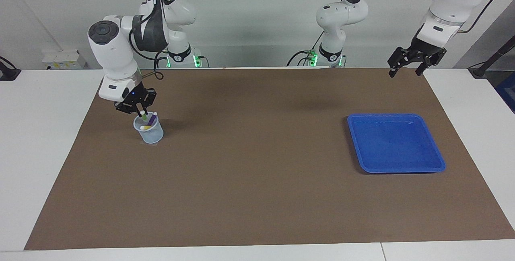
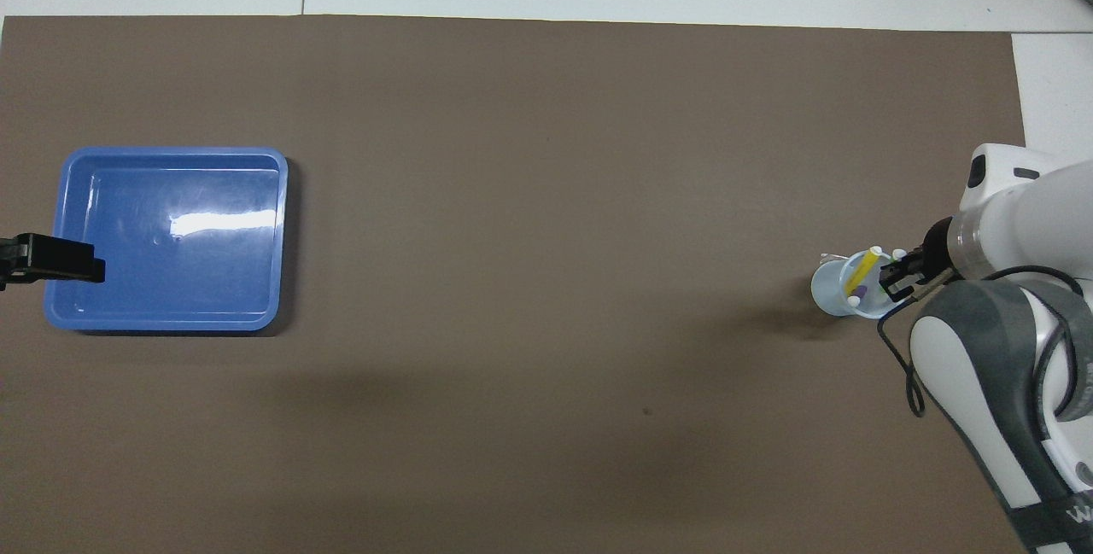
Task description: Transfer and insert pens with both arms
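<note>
A clear plastic cup (image 1: 149,133) (image 2: 832,294) stands on the brown mat toward the right arm's end. A purple pen (image 1: 152,120) (image 2: 861,290) and a yellow pen (image 1: 146,127) (image 2: 864,267) lean inside it. My right gripper (image 1: 141,113) (image 2: 893,274) hangs just over the cup's rim, shut on the green pen (image 1: 144,118). The pen's lower end dips into the cup's mouth. My left gripper (image 1: 405,70) (image 2: 77,264) is open and holds nothing, raised in the air over the blue tray.
A blue tray (image 1: 396,115) (image 2: 171,151) with nothing in it lies on the mat toward the left arm's end. The brown mat (image 1: 257,164) covers most of the white table.
</note>
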